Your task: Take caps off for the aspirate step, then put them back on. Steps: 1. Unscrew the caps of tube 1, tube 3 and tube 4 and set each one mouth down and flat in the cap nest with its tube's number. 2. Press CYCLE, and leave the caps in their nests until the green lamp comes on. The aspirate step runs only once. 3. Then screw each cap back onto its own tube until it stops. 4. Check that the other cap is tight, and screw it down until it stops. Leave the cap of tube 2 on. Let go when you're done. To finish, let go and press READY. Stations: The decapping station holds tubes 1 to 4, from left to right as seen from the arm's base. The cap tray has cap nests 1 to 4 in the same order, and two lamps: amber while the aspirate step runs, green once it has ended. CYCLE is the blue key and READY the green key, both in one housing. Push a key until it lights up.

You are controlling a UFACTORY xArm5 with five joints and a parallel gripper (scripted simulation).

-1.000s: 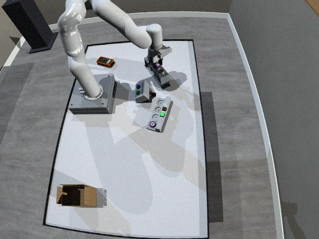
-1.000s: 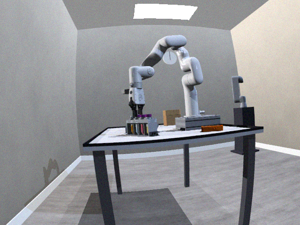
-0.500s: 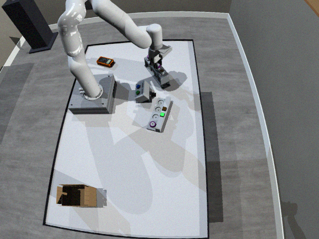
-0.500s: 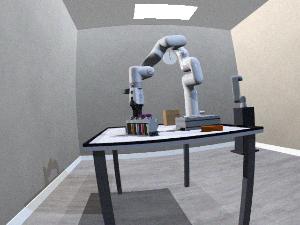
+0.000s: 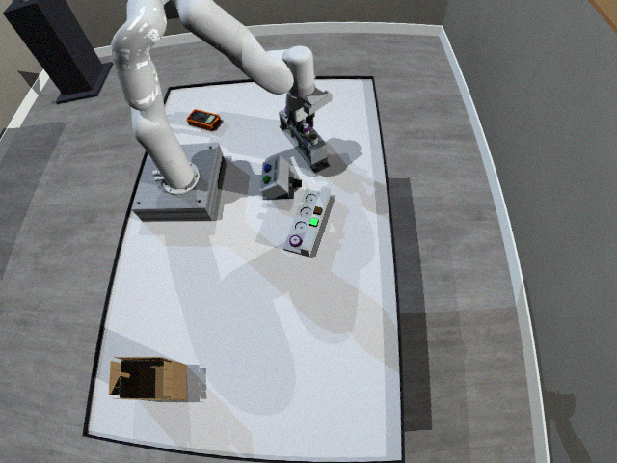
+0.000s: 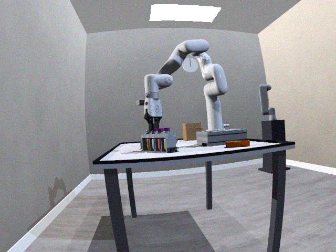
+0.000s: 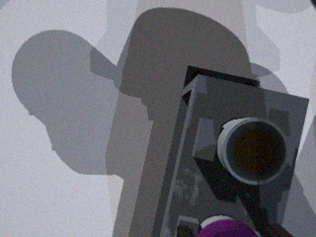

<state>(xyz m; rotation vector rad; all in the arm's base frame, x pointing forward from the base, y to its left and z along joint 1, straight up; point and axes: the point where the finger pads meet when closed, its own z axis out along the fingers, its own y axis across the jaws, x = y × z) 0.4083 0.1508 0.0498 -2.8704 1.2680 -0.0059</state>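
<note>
Spotted square green lamp (image 5: 313, 222) lit: recapping step. Had dark two-fingered tool (image 6: 153, 126) clamped on a purple cap at grey decapping station (image 6: 170, 140); needed screwing down next, probably.

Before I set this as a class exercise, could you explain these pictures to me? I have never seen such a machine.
The white machine is a robot arm standing on a table. One picture looks down from above, one looks across the room, and one comes from a camera on the arm's wrist. On the table are a tube station, a key housing with a blue and a green key, a cap tray with a lit green lamp and a loose cap in one nest, an orange device and a cardboard box. The gripper is closed on a purple cap at the tube station. The wrist view shows an open tube.
</note>
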